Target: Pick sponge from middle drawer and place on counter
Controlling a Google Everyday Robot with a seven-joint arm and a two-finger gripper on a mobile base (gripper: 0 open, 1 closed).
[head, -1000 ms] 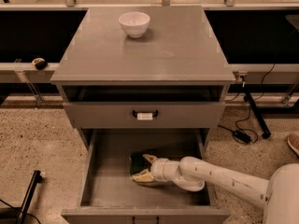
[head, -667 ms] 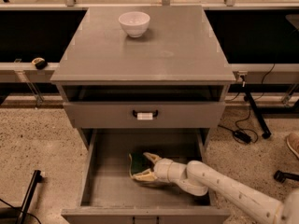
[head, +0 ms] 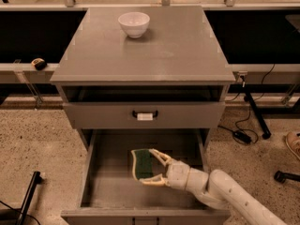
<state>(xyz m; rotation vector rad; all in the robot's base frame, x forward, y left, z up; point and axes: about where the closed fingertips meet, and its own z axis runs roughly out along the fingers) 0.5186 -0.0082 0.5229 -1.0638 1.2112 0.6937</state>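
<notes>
The sponge [head: 142, 164], dark green face with a pale yellow edge, is tilted up inside the open middle drawer [head: 101, 189]. My gripper [head: 151, 167] reaches into the drawer from the lower right. Its two pale fingers [head: 159, 155] sit above and below the sponge's right side and close on it. The sponge looks raised off the drawer floor. The grey counter [head: 173, 46] is the cabinet top above, far from the gripper.
A white bowl [head: 134, 24] stands on the counter at the back left. A closed drawer front with a black handle and white label [head: 144, 115] sits above the open drawer. Cables and stand legs [head: 255, 116] lie on the floor at right.
The gripper has closed on the sponge and lifted it a little, tilting it upright. The arm has moved up in the drawer.
</notes>
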